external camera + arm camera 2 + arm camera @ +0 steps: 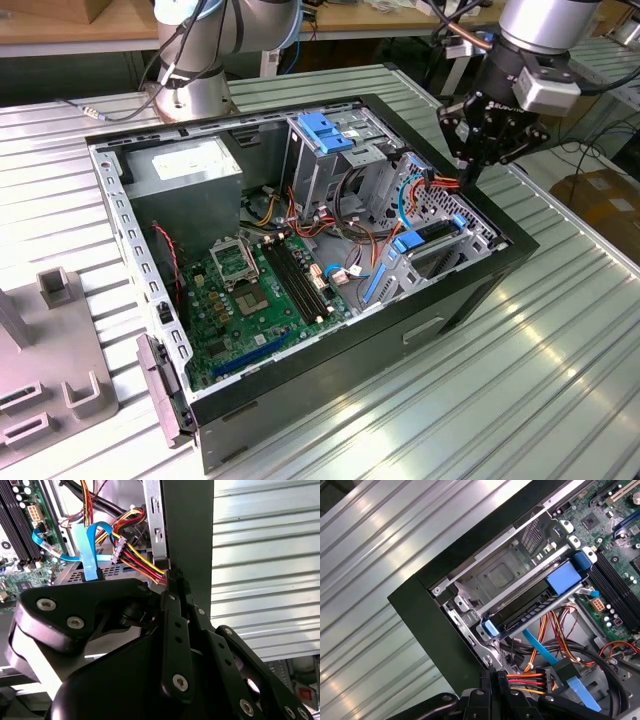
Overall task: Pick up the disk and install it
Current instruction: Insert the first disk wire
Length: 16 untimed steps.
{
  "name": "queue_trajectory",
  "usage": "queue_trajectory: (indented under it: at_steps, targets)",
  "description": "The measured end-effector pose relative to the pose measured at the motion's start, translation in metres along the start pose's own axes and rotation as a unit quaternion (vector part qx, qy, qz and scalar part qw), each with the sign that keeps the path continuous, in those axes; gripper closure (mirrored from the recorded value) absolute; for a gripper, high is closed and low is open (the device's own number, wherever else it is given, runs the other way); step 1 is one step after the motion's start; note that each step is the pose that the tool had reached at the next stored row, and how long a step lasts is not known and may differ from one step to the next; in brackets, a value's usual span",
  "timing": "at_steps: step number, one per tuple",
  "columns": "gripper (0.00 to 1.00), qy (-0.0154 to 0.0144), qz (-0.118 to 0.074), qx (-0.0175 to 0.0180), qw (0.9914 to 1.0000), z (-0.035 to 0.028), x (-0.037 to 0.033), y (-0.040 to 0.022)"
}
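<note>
The gripper (470, 172) hangs over the case's right corner, fingers drawn together on the bundle of power wires (527, 682), holding the cable still. Just beside it, the disk (530, 611) already sits in its bay on blue rails, near the motherboard (255, 290), so the cable can reach it.
</note>
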<state>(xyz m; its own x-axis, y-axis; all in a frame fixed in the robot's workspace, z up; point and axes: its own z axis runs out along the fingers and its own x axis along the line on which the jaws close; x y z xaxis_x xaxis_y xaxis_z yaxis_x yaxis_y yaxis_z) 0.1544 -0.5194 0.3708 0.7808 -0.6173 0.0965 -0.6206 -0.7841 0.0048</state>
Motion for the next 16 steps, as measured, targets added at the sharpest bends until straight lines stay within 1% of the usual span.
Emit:
queue_trajectory:
  at_steps: [3, 6, 10, 12, 15, 16]
  targets:
    - [0.84, -0.0001, 0.015, -0.0015, 0.99989, 0.0, 0.0, 0.0]
    - [0.84, -0.0002, 0.029, -0.0029, 0.99958, 0.0, 0.0, -0.0001]
    - [0.84, -0.0004, 0.051, -0.005, 0.99871, 0.0, 0.0, 0.0]
    - [0.84, -0.0004, 0.061, -0.0061, 0.99809, 0.0, 0.0, -0.0001]
    - [0.84, -0.0006, 0.088, -0.0087, 0.99605, 0.0, 0.0, 0.0]
    - [0.84, -0.0006, 0.094, -0.0093, 0.99551, 0.0, 0.0, 0.0]
